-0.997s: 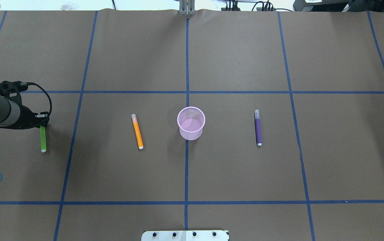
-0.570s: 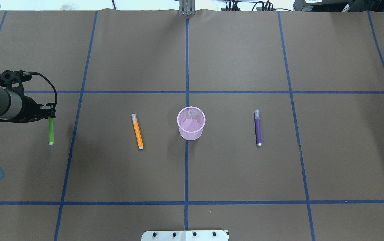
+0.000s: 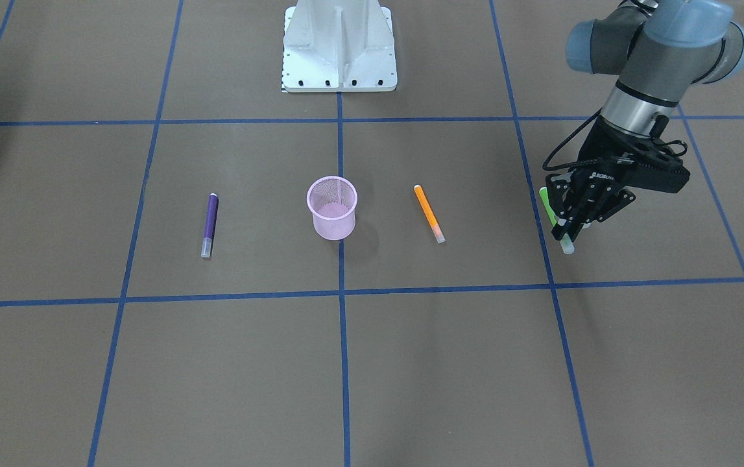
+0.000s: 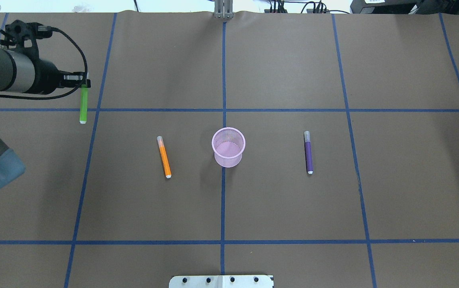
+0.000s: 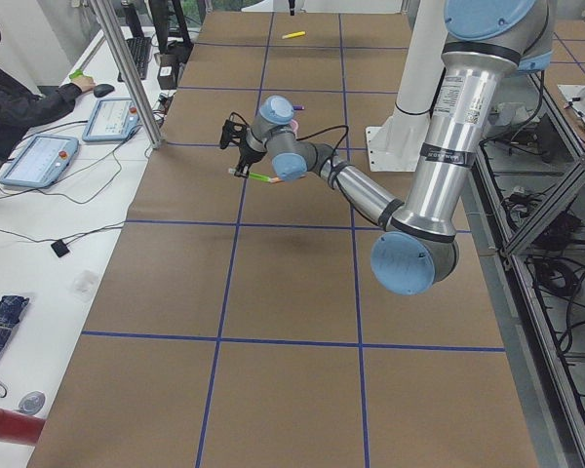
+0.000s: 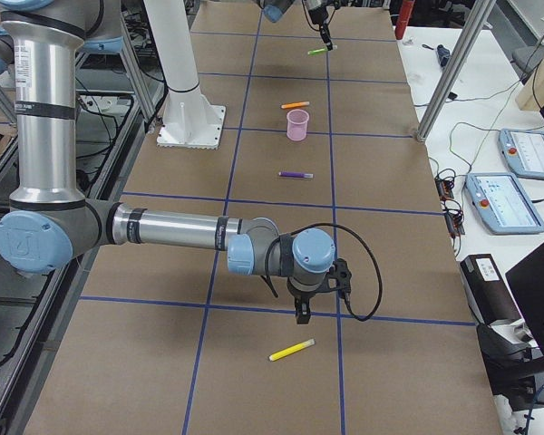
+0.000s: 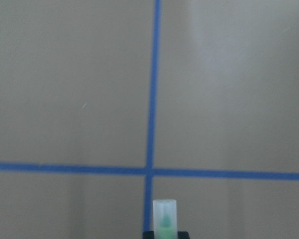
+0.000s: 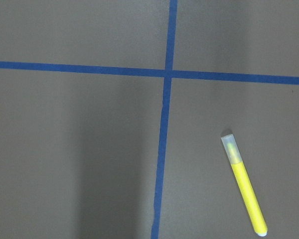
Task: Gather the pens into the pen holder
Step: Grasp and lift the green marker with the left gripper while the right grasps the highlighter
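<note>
Table covered edge to edge in brown paper [image 4: 293, 60], marked into large rectangles by blue tape lines [image 4: 223, 80]; lighting even, shadows soft. White side bench [image 5: 29, 278] runs along the table's long edge opposite the robot, carrying a tablet-like pendant [image 5: 39, 159] with a second just beyond, loose cables, a folded dark umbrella [image 5: 2, 330] and a red cylinder [image 5: 2, 426]; an aluminium post [image 5: 127, 73] stands at the table edge. A person [image 5: 10, 97] in a dark top sits at that bench, one hand by a mouse [image 5: 102, 90].
</note>
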Robot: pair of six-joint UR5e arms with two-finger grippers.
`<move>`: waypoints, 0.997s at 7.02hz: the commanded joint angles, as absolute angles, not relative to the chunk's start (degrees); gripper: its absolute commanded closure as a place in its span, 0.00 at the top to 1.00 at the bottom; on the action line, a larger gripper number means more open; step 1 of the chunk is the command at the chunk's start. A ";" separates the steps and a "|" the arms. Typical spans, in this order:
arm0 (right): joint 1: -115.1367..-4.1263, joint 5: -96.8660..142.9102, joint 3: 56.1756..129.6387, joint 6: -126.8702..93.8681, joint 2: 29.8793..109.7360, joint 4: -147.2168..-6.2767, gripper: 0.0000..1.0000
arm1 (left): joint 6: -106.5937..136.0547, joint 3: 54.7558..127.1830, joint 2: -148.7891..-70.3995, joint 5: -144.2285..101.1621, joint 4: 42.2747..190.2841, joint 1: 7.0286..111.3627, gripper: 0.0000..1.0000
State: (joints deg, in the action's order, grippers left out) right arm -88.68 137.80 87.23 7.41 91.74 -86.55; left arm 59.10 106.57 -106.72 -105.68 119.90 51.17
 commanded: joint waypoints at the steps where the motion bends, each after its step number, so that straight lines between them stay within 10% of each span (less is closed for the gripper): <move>1: -88.68 135.97 76.43 12.91 87.38 -79.34 0.99 | 58.45 106.44 -111.34 -104.07 119.97 51.24 0.00; 7: -85.61 133.51 62.08 14.24 87.19 -57.71 0.98 | 58.27 105.82 -115.31 -99.84 119.97 50.89 0.00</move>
State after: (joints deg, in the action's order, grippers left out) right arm -86.54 134.10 65.50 14.36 87.21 -63.75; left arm 58.28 105.91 -114.91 -99.90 119.97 50.91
